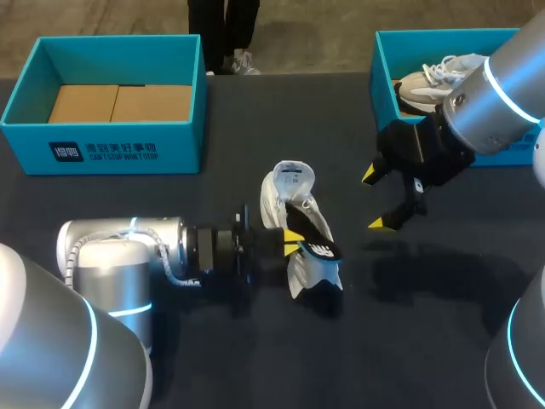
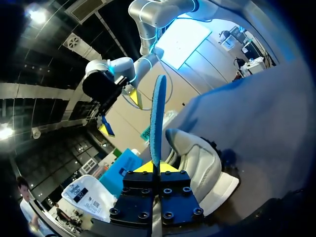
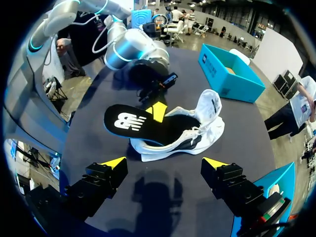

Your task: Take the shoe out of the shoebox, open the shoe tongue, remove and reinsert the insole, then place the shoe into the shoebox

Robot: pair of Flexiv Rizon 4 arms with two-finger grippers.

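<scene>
Overall light: even and fairly bright from above in the head view, though the dark table [image 1: 255, 362] swallows most of it.
Shadows: a soft, wide patch lies on the table below the right gripper [image 1: 375, 199], and a tighter one hugs the shoe [image 1: 285, 192].
Right wrist view: well lit, with the gripper's own shadow thrown ahead between its fingers.
Glare: the white shoe runs very bright, and rings glow on the left arm [image 1: 119, 256] and the right arm [image 1: 494, 94].
Left wrist view: dim overhead, with a lamp [image 2: 37, 15] flaring and a pale panel [image 2: 187, 42] blazing behind the insole [image 2: 158, 118].
Source: probably ceiling lights, but it's hard to confirm.
</scene>
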